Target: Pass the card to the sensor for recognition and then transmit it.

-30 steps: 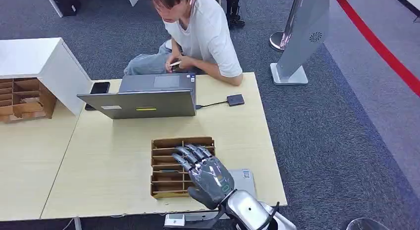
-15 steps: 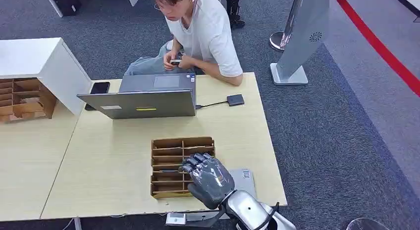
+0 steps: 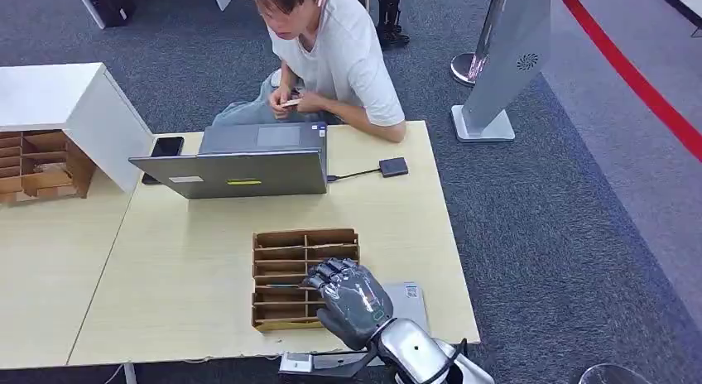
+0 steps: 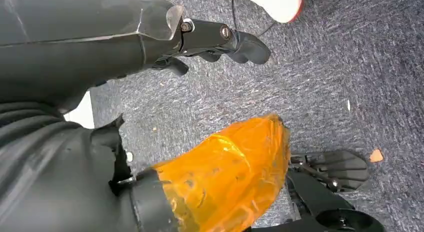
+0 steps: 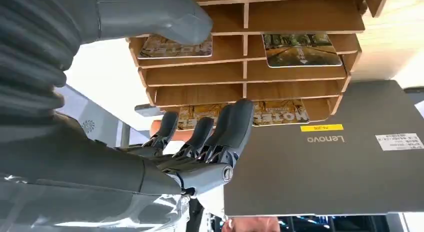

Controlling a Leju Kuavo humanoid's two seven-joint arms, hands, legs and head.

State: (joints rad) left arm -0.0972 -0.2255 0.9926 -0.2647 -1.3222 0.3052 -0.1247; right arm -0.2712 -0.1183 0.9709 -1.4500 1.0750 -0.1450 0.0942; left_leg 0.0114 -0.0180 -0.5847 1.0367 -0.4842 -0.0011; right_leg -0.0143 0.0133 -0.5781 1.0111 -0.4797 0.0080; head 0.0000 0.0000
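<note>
My right hand (image 3: 352,301) hovers over the near right part of the wooden card organiser (image 3: 281,272), fingers bent down toward its slots. In the right wrist view the fingers (image 5: 220,134) reach in front of a card (image 5: 277,112) in one slot, and the thumb (image 5: 150,17) overlaps another card (image 5: 175,46). A third card (image 5: 300,49) lies in a neighbouring slot. Nothing sits between thumb and fingers. The sensor (image 3: 394,166), a small dark square, lies on the table, cabled to the laptop (image 3: 240,165). My left hand (image 4: 210,39) hangs over the carpet holding nothing.
A person sits at the table's far side behind the laptop, holding a small object. A phone (image 3: 165,146) lies left of the laptop. A second wooden organiser (image 3: 41,165) and a white cabinet (image 3: 58,98) stand at the left. A grey labelled device (image 3: 410,297) lies by my right wrist.
My right hand's fingers have curled from stretched over the organiser to bent down toward its slots, and the hand drew slightly nearer. The person shifted a little.
</note>
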